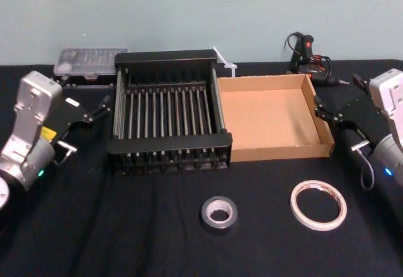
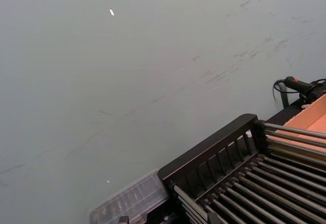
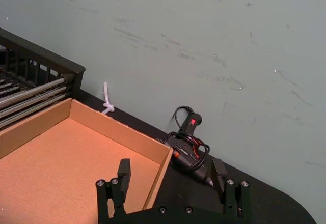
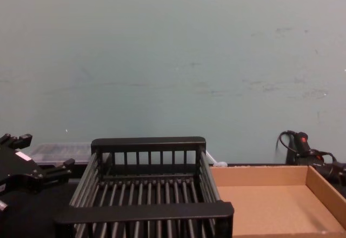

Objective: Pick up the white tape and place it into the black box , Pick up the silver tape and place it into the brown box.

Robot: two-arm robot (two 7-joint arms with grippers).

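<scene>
Two tape rolls flat on black cloth (image 1: 126, 226), in front of two boxes side by side.
Silver tape (image 1: 219, 213) just ahead of the black box (image 1: 170, 143); white tape (image 1: 318, 204) to its right, before the brown box (image 1: 277, 151), both well apart from either gripper. Left gripper (image 1: 101, 108) beside the black box's left wall, fingers spread, holding nothing; right gripper (image 1: 327, 114) at the brown box's right wall, likewise spread. Behind: clear plastic case (image 1: 90, 60), white zip tie (image 1: 225, 63) and corded black glue gun (image 1: 308, 53) against a pale green wall (image 1: 189, 12).

The silver-and-black left arm sat raised at the left, its black two-fingered left gripper (image 1: 90, 126) pointing inward with fingers spread apart. The matching right arm mirrored it at the right, its black right gripper (image 1: 337, 126) also pointing inward, fingers (image 3: 124, 170) wide apart.
</scene>
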